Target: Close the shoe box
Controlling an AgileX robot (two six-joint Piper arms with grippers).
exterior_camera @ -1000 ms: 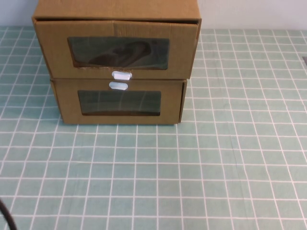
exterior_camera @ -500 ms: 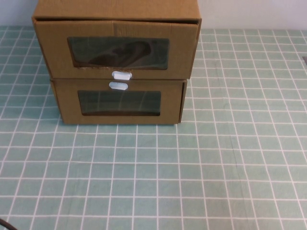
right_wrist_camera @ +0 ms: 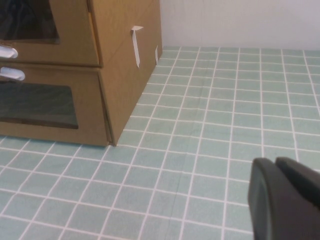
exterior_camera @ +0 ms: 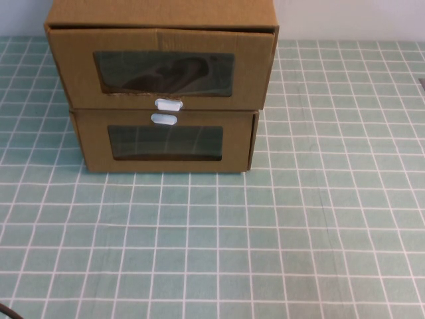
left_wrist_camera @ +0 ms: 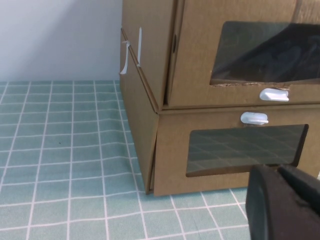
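Sitting atop a similar box (exterior_camera: 163, 143) at the table's (exterior_camera: 265, 252) far edge, the shoe box (exterior_camera: 163, 63) has its drawer front protruding slightly. Light, stiff cardboard should slide easily; best pushed flat on the front panel beside the window, not by the tab (exterior_camera: 168, 104). Left claw (left_wrist_camera: 285, 205) hovers near the lower box front, right claw (right_wrist_camera: 285, 197) over bare table; finger state cannot be told for either.

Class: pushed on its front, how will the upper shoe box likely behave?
Shoe box drawer juts out, so probably slides in; windowed cardboard front may flex. Left gripper faces the lower box; right gripper hangs over the mat.
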